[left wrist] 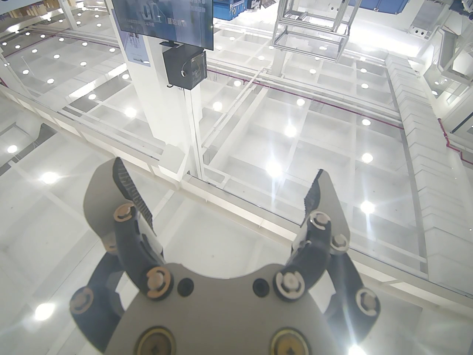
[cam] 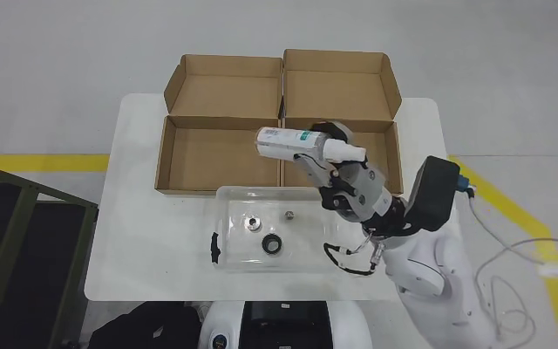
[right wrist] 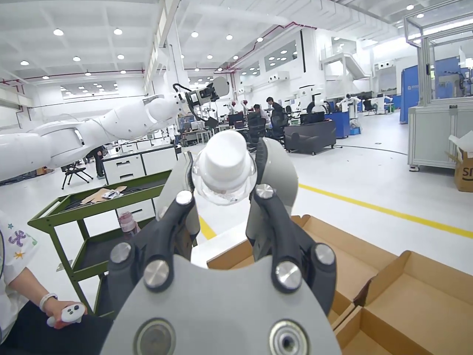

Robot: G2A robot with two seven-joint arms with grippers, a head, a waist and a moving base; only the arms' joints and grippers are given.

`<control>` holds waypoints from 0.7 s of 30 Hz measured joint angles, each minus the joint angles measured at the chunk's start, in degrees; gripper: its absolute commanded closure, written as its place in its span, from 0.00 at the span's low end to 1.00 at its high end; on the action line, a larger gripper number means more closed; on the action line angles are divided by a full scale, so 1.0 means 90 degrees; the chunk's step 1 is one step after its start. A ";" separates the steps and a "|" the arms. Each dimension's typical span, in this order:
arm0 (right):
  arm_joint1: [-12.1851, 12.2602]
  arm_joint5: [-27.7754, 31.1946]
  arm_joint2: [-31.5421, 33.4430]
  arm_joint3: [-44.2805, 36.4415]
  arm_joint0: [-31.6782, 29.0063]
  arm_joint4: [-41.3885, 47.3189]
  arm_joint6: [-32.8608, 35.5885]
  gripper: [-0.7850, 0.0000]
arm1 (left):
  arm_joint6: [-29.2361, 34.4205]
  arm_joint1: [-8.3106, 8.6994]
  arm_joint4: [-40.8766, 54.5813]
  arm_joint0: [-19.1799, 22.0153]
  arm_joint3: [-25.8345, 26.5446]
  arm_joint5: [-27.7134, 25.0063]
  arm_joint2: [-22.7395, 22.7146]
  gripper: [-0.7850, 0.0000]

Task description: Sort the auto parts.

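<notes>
Your right gripper (right wrist: 226, 175) is sitting closest to the lens. Its fingers are pinching the neck of a white plastic bottle (cam: 301, 142) with a green-banded label and a white cap (right wrist: 226, 153), holding it in the air above the white table (cam: 139, 218). Seen from above, the bottle is hanging at about 1 o'clock from the table's middle, over the seam where two open brown cardboard boxes are meeting, by the near corner of the right-hand box (cam: 388, 148). Its long axis is lying nearly level and running from 9 o'clock to between 3 and 4 o'clock. The base is pointing to 9 o'clock, out over the edge of the left-hand box (cam: 209, 157), and the cap is pointing back toward your wrist. Your left gripper (left wrist: 220, 186) is aiming up at the ceiling with its fingers spread wide and nothing between them. On progress, I am judging that you are only getting started: both boxes are showing bare cardboard floors wherever the arm is not covering them, so nothing appears sorted yet, and the bottle is looking like the first item in transit. Three small pieces are waiting in the clear plastic tray (cam: 235, 205) at 6 o'clock: a silvery metal ring (cam: 253, 223), a dark round part (cam: 273, 245) and a tiny grey fastener (cam: 289, 215). A black clip (cam: 214, 247) is sitting on the tray's 9 o'clock wall. The pictures are not telling you which box the bottle belongs in.
</notes>
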State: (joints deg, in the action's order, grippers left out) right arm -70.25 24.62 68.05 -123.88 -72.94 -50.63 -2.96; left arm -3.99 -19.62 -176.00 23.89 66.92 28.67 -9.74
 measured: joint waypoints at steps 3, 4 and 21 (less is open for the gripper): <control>0.0029 0.0054 0.0157 0.0059 -0.0206 -0.0053 0.0112 1.00 | 0.0000 0.0000 0.0000 0.0000 0.0000 0.0000 0.0000 0.00; 0.0048 0.0101 0.0268 0.0070 -0.0312 -0.0057 0.0182 1.00 | 0.0000 0.0000 0.0000 0.0000 0.0000 0.0000 0.0000 0.00; 0.0148 0.0195 0.0676 0.2144 0.0249 -0.1247 0.1375 1.00 | 0.0000 0.0000 0.0000 0.0000 0.0000 0.0000 0.0000 0.00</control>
State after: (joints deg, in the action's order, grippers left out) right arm -68.92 26.37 74.14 -104.59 -70.70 -61.86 9.42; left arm -3.99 -19.62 -176.00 23.89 66.92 28.67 -9.74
